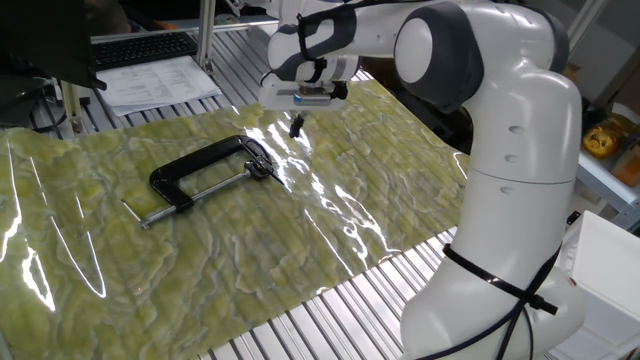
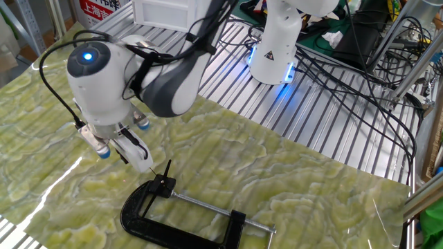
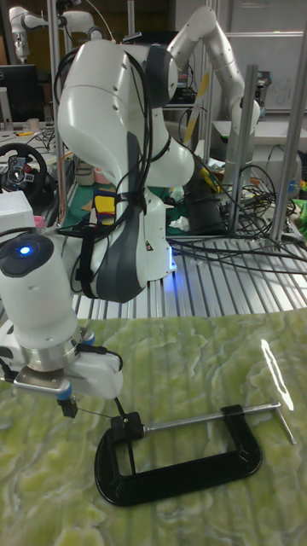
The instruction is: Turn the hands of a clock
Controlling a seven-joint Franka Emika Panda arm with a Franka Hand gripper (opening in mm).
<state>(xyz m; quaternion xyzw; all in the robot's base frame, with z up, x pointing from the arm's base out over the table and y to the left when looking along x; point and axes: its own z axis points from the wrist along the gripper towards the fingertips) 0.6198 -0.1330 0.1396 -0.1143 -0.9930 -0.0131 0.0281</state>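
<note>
A black C-clamp [image 1: 195, 172] [image 2: 180, 225] [image 3: 179, 465] lies flat on the green mat. In its jaw sits the small dark clock [image 1: 258, 163] [image 2: 165, 184] [image 3: 128, 423], with a thin black hand sticking out of it. My gripper [image 1: 296, 126] [image 2: 145, 166] [image 3: 68, 408] hangs just above the mat, a few centimetres away from the clock on the side its hand points to. It touches neither the clock nor the clamp. Its fingertips look pressed together and hold nothing.
The green marbled mat [image 1: 330, 200] covers a slatted metal table. A keyboard [image 1: 140, 48] and papers [image 1: 160, 82] lie at the back. A white box [image 1: 610, 262] stands beside the arm's base. Cables [image 2: 346, 62] trail behind the base [image 2: 273, 48].
</note>
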